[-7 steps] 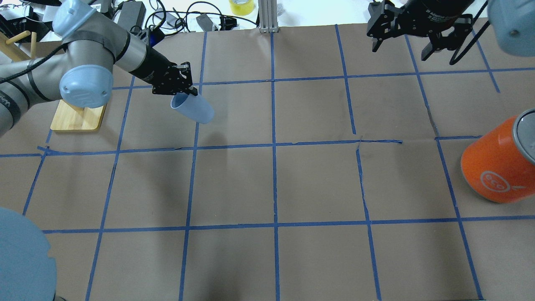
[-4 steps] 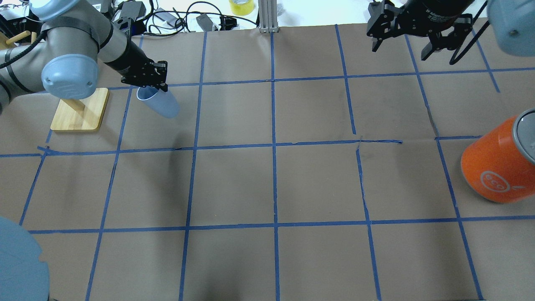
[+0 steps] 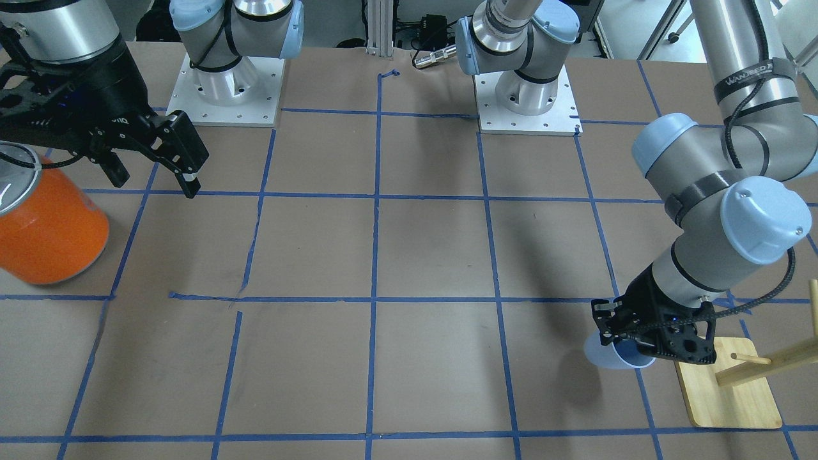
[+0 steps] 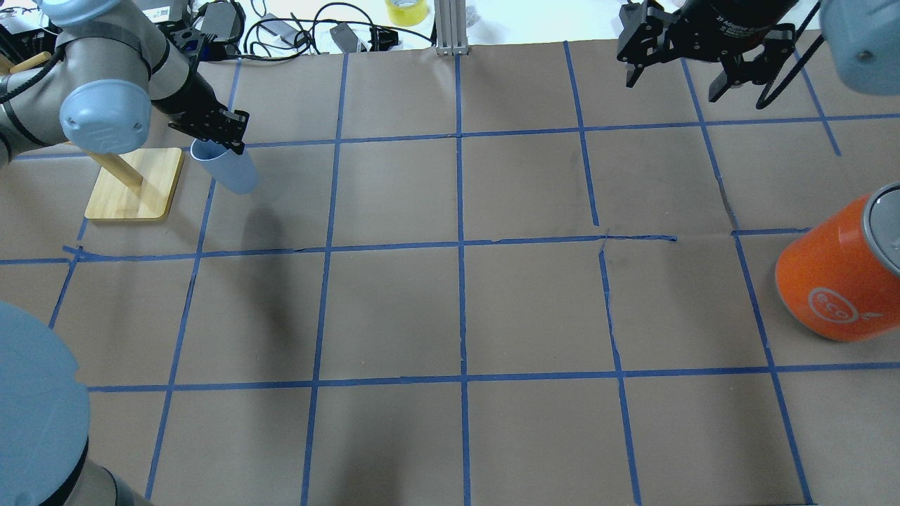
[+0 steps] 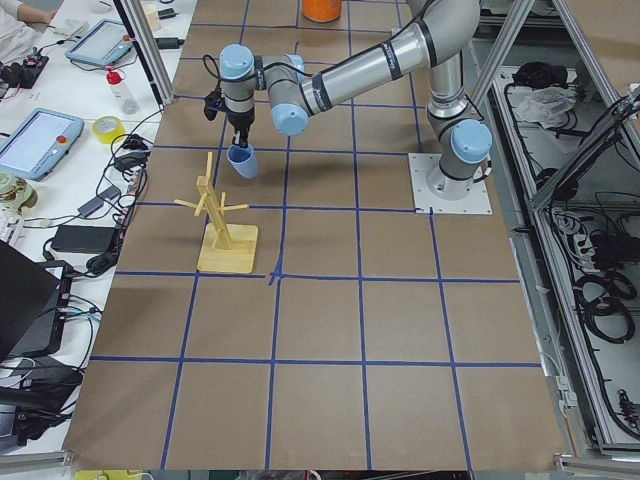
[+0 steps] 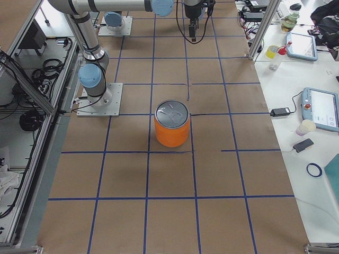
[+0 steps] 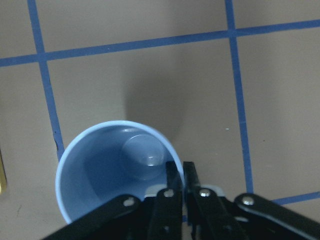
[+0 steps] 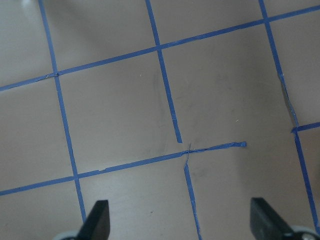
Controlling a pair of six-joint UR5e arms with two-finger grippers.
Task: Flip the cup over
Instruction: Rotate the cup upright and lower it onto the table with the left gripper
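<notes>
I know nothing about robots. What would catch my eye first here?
Probably the small pale blue cup, pinched by its rim in the left pincer beside a wooden peg rack at the far left of the table. Next, the big orange container standing alone on the right side, while the right pincer hangs open and empty over the far edge.

The tabletop is covered in brown paper. Blue tape lines cut it into big squares. A big orange can with a gray lid stands on it near one end. One tape line stops short near the can. A wooden stand with pegs sits far from the can, at the other end. Two metal plates hold the robot arms: one near the can, one farther off.
</notes>
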